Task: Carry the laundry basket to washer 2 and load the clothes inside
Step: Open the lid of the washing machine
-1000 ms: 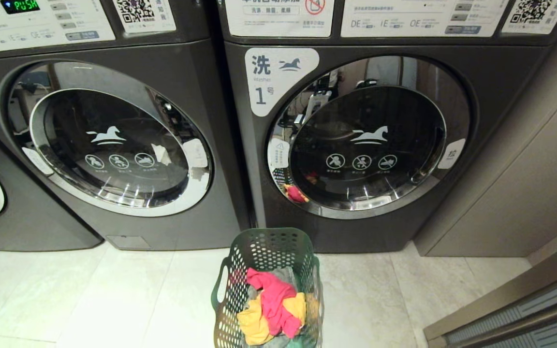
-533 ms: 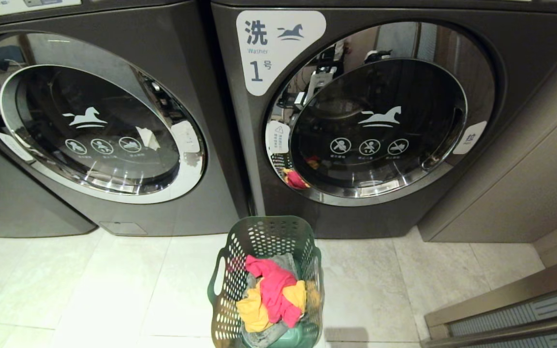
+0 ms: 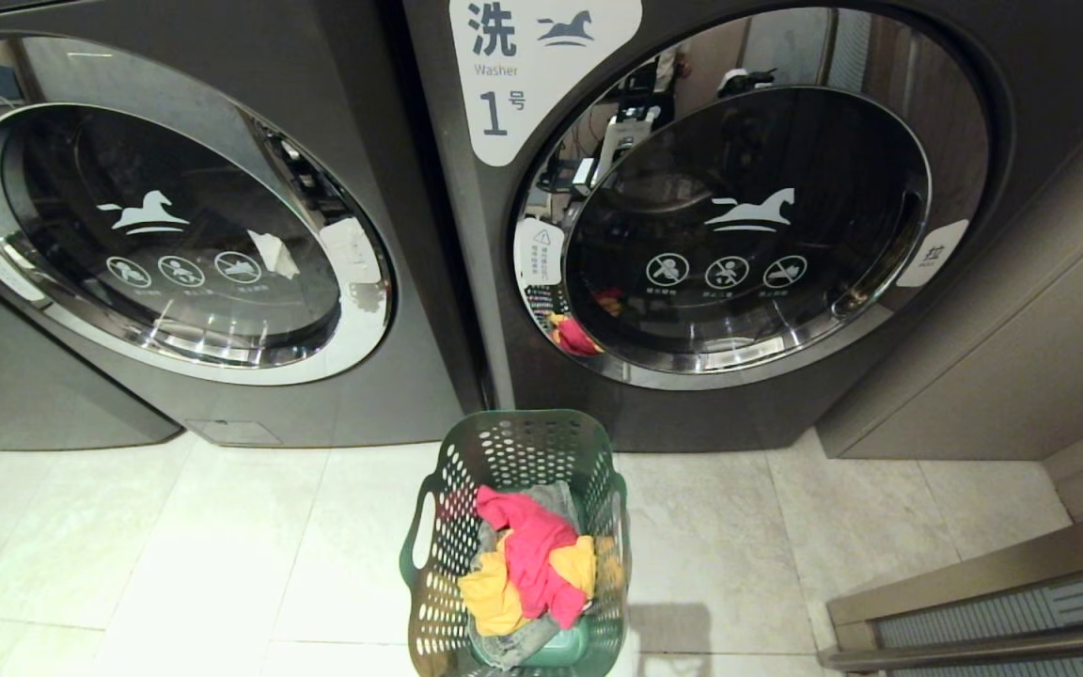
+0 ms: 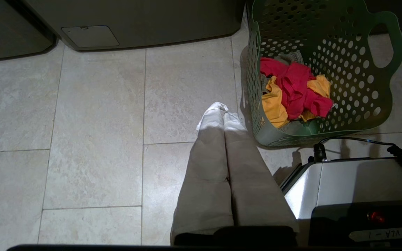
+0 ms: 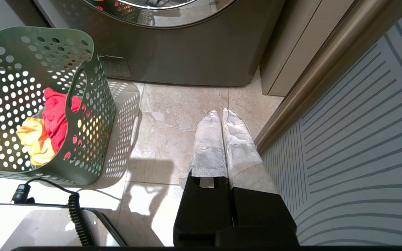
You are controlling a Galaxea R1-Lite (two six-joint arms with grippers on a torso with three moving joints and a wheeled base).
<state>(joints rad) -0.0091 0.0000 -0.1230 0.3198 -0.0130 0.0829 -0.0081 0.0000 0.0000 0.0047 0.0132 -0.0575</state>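
Dark green perforated plastic laundry basket (image 3: 515, 527) with pink and yellow clothes (image 3: 530, 569) sits on tiled floor (image 3: 175, 555) before washer 1 (image 3: 748, 226). Left claw (image 4: 223, 113) and right claw (image 5: 220, 115) both pressed together, empty, hanging above the floor on either side of the basket.

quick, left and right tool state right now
left tool: closed, holding nothing, beside the laundry basket.
right tool: closed, holding nothing, above the floor.

Floor (image 3: 222, 555): large pale beige stone-look tiles with thin grout lines, brightly lit at the near edge. Rear: row of dark grey front-loading machines, including washer 1 (image 3: 1021, 56) with a chrome-rimmed glass door. Right side: plain grey-brown cabinet panel (image 3: 1002, 357); nearer, a bronze-framed panel with curved grey stripes (image 5: 361, 139).
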